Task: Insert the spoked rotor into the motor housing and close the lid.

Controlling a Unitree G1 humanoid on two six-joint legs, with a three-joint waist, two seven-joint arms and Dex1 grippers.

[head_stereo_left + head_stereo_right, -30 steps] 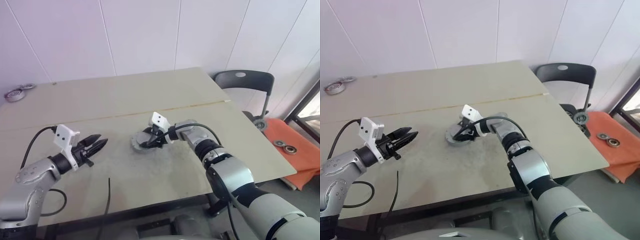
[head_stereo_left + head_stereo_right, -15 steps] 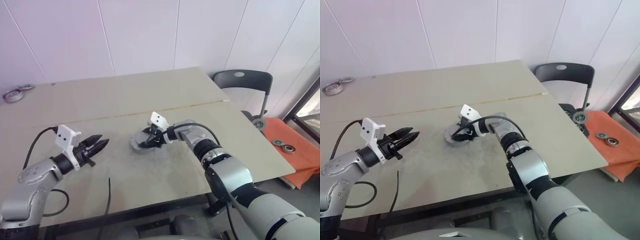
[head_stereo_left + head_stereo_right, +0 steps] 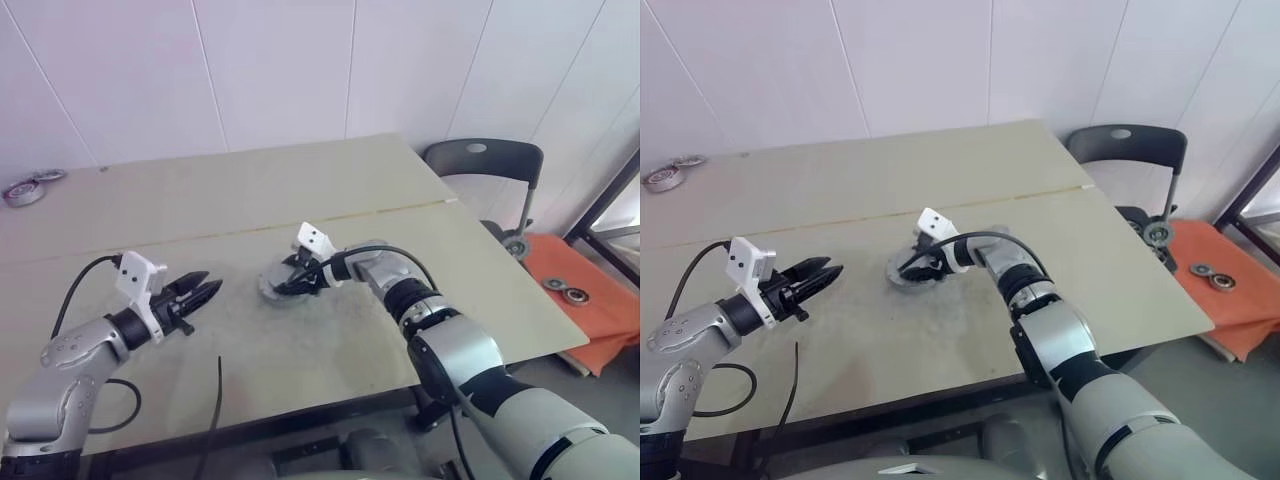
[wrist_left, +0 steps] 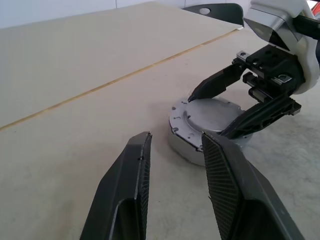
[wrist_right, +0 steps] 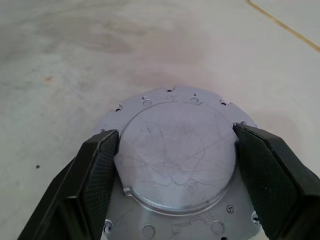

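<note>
Right pincer (image 5: 172, 150) reaches across the counter (image 3: 300, 190) from the robot's right side and sits over a round silvery unit near the middle of the counter. Its two black fingers (image 5: 92, 175) stand wide, one on each side of the raised round plate on top of this unit. In the right wrist view the finger pads come right up to the plate's edge, and they press on it, so the pincer is grasping it.

What is visible of the motor housing (image 4: 207, 127) is a flat round metal body lying on the counter, with a silvery lid (image 5: 175, 155) on top. The lid has a scratched smooth face and sits inside a wider flange with small holes around the rim. The copper windings and the spoked rotor are hidden under this lid, so their state is not possible to tell.

Left pincer (image 4: 175, 150) is on the robot's left side, apart from the housing and pointing toward it. Its fingers are parted with an empty gap between them; it is released and grasps nothing.

Some metal rings (image 3: 25, 187) lie at the far left corner of the counter. A dark chair (image 3: 485, 165) stands behind the counter's right end.
</note>
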